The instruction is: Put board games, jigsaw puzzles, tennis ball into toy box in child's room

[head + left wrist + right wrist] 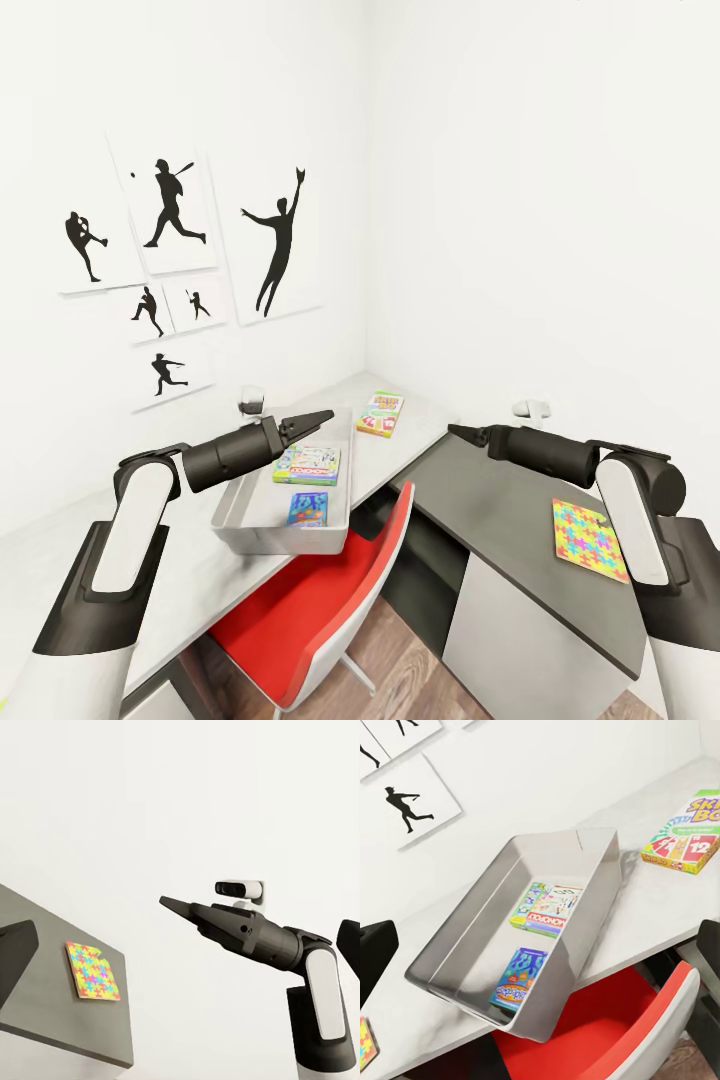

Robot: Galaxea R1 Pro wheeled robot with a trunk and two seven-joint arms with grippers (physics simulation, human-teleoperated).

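With both grippers, left (322,415) and right (458,432), open and empty, the translucent grey plastic toy box (232,512) sits centre-frame holding two games, while the white Skip-Bo box (381,413) and multicoloured jigsaw square (588,540) await pickup.

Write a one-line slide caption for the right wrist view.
Toy box on the pale table holding two game boxes, a Skip-Bo game beside it, red chair below.

The toy box (472,945) looks like smooth grey translucent plastic with a soft sheen. The table (420,415) is pale speckled stone-ish on one side, matte dark grey (500,500) on the other. Chair (330,610) is glossy red, floor (420,680) looks like wood planks.
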